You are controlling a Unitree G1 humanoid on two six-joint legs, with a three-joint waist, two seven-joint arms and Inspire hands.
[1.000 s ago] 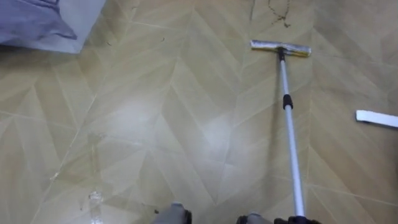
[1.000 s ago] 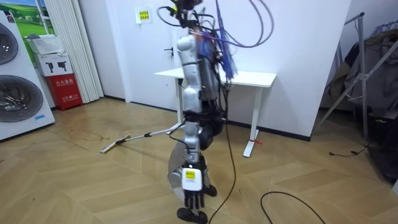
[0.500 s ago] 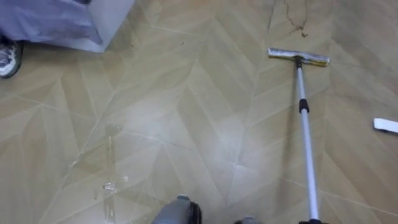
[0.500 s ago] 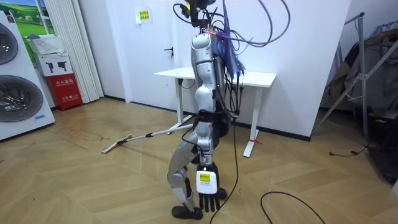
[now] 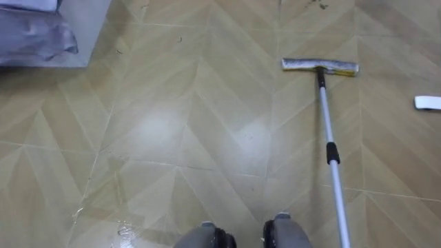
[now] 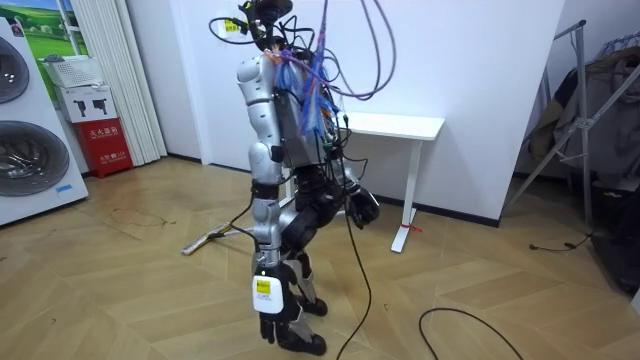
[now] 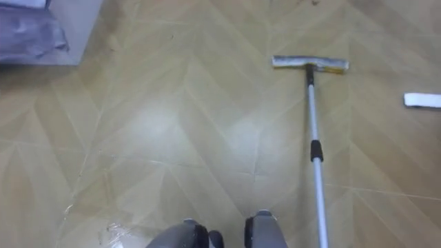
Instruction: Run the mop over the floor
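A flat mop lies on the wood floor, its head point(image 5: 320, 66) ahead and to my right. Its pale pole point(image 5: 329, 179), with a black collar, runs back past my feet and off the lower right edge. In the room view the mop head point(image 6: 192, 246) rests on the floor at the left, and the pole point(image 6: 232, 231) rises behind my legs. It leads to my right hand point(image 6: 358, 206) at hip height, curled on the pole's top end. My left hand point(image 6: 268, 312) hangs low beside my leg with relaxed fingers, holding nothing.
A grey-blue cloth on a white base point(image 5: 41, 34) sits at the upper left, a white table foot point(image 5: 427, 102) at the right. A wet patch point(image 5: 120, 227) shines near my feet. Behind me stand a white table point(image 6: 400, 126), washing machines point(image 6: 25, 140) and a clothes rack point(image 6: 590, 100).
I have stepped towards the room view's left and turned my back more to the camera. The mop head has slid a little closer to me. My left hand stayed low beside the leg.
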